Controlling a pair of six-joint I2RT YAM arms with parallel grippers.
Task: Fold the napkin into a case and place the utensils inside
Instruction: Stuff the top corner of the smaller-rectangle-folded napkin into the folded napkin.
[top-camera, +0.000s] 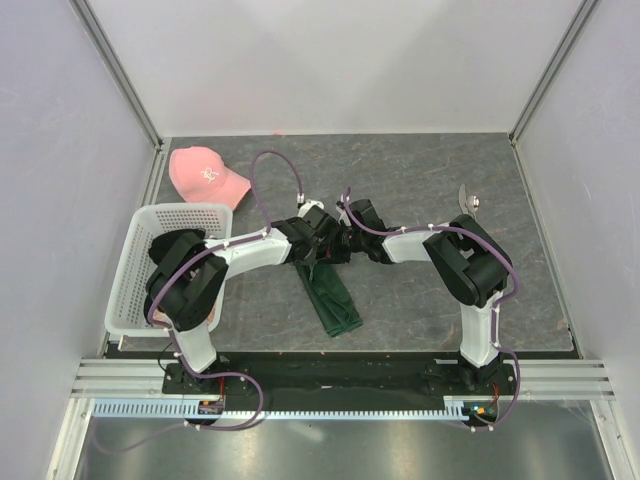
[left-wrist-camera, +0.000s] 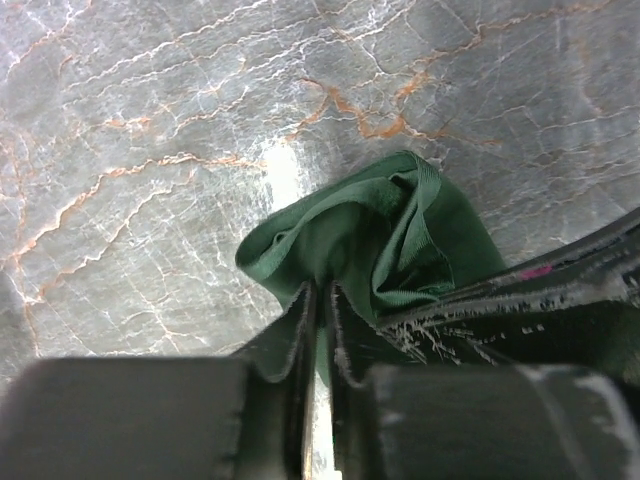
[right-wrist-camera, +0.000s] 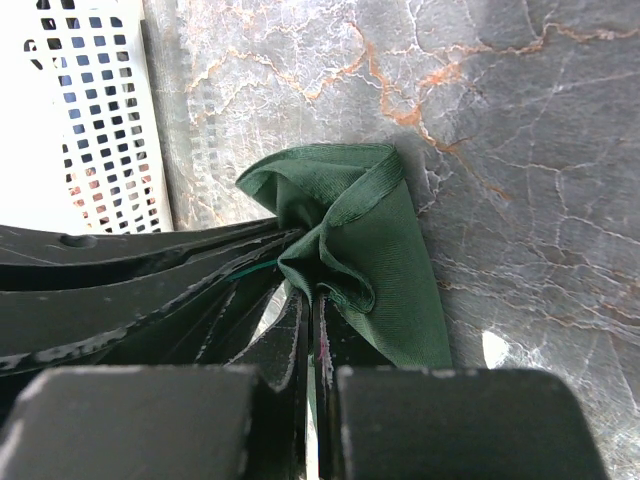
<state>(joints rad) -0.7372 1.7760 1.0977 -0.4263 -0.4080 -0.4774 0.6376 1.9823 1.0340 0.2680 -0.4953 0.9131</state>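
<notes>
The dark green napkin (top-camera: 331, 296) lies as a narrow folded strip on the grey marble table, its far end bunched and lifted between my two grippers. My left gripper (top-camera: 322, 243) is shut on that far end of the napkin (left-wrist-camera: 375, 235). My right gripper (top-camera: 347, 243) is shut on the same end of the cloth (right-wrist-camera: 370, 250), close beside the left one. The utensils (top-camera: 469, 200) lie together at the far right of the table, shiny silver, apart from both grippers.
A white perforated basket (top-camera: 143, 262) with a black garment in it stands at the left; its wall shows in the right wrist view (right-wrist-camera: 95, 110). A pink cap (top-camera: 206, 175) lies at the far left. The table's front edge runs along a metal rail.
</notes>
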